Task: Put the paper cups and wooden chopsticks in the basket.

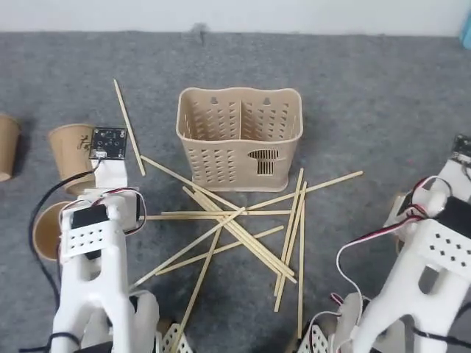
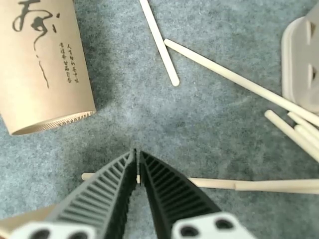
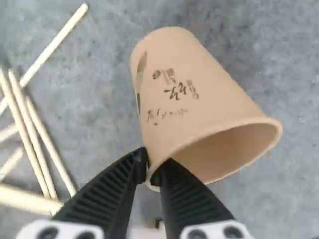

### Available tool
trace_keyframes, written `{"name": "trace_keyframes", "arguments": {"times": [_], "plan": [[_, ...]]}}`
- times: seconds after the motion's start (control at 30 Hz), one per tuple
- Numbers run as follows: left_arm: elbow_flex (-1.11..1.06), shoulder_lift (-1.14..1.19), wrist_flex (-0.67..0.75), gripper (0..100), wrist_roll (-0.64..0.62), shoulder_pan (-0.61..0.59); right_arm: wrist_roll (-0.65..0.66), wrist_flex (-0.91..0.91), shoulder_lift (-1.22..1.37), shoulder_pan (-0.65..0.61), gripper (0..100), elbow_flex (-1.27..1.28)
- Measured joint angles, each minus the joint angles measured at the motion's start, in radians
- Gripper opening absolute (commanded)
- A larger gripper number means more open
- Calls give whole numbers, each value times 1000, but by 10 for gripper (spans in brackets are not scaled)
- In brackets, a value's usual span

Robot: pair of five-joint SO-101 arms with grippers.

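The beige slotted basket [image 1: 239, 136] stands upright at the middle back, and its corner [image 2: 301, 59] shows in the left wrist view. Several wooden chopsticks [image 1: 243, 228] lie crossed in front of it. My left gripper [image 2: 137, 155] is low over the carpet, shut and empty above a chopstick [image 2: 249, 185] near its end. A paper cup [image 2: 45, 64] lies on its side just beyond it. My right gripper [image 3: 152, 169] is shut on the rim of another paper cup [image 3: 189, 104], one finger inside and one outside, with the cup tipped over.
Three paper cups lie at the left: one [image 1: 73, 154] beside the left arm, one [image 1: 7, 147] at the edge, one [image 1: 44, 228] nearer the front. A single chopstick [image 1: 129, 125] lies left of the basket. Grey carpet [image 1: 368, 95] covers the table.
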State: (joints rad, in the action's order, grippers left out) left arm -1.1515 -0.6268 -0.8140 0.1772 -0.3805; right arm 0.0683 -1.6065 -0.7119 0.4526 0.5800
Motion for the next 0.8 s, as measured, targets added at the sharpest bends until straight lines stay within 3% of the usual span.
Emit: {"name": "trace_keyframes", "arguments": {"times": [0.17, 0.4, 0.8], "plan": [[0, 0, 0, 12, 0, 0, 184, -135, 0, 0, 6, -74], [0, 0, 0, 12, 0, 0, 400, -150, -2, 0, 6, -103], [0, 0, 0, 12, 0, 0, 433, -150, -2, 0, 8, -46]]}}
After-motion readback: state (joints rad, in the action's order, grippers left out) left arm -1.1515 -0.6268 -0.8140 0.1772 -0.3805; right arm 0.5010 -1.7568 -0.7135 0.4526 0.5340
